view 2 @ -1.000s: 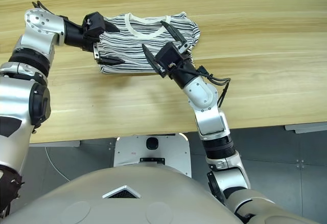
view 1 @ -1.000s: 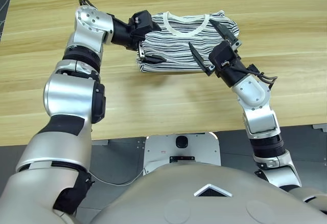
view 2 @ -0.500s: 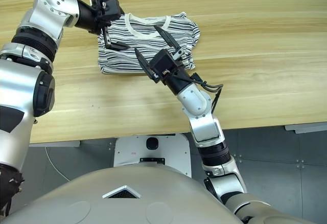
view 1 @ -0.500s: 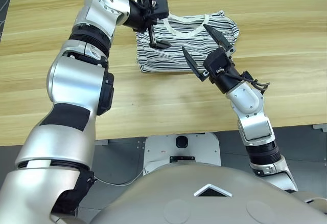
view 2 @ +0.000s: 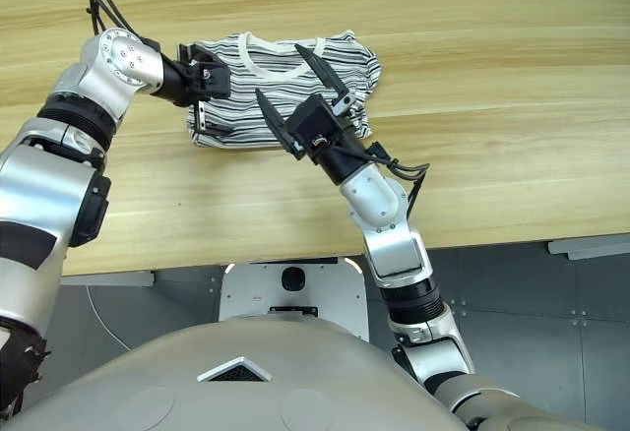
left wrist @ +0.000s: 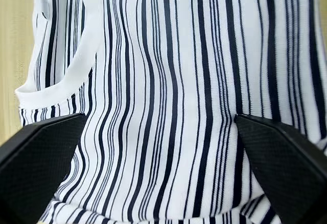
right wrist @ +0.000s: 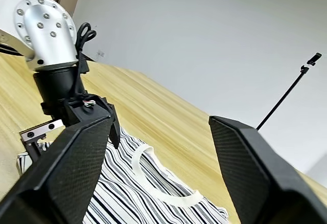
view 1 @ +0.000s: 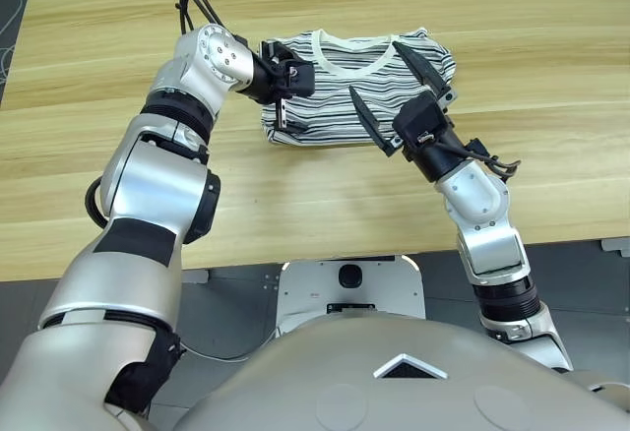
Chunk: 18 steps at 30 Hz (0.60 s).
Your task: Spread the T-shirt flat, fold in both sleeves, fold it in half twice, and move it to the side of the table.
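The folded shirt (view 1: 330, 87) is lying on the surface (view 1: 551, 77). The left jaws are resting wide apart on its left edge, and the right jaws are hanging spread above its right side.

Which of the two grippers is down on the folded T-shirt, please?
The left gripper: it sits low and open, pressed on the T-shirt at its left edge. The right gripper, also open, hangs raised above the shirt's right part.

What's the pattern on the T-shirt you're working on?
The T-shirt is white with thin dark stripes, seen best in the left wrist view.
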Tool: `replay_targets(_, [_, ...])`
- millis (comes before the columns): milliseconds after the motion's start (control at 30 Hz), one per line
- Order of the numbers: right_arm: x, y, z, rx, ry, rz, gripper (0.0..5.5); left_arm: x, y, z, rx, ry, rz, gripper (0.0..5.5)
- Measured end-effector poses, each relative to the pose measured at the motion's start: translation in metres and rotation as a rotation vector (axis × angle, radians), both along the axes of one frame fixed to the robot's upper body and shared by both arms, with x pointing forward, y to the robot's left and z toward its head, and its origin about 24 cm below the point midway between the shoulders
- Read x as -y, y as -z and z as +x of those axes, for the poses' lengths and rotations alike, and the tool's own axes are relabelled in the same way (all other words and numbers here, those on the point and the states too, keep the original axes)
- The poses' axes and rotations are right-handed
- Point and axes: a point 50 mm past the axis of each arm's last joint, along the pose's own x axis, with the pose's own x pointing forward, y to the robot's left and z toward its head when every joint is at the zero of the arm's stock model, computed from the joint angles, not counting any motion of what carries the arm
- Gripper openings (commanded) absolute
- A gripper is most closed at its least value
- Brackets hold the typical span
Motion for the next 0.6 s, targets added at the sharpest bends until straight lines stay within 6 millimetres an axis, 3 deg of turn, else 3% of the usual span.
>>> replay_targets(100, [0.002,-0.001,0.001,0.005,0.014,0.003,3.53,0.000,0.005,-0.002,0.040,-0.029,-0.044,5.47])
replay_targets(400, [0.012,-0.005,0.005,0.027,0.067,0.022,3.53,0.003,0.032,-0.011,0.106,-0.402,-0.330,5.47])
replay_targets(600, [0.018,-0.010,0.009,0.045,0.096,0.043,3.53,0.033,0.045,-0.040,0.053,-0.377,-0.488,5.47])
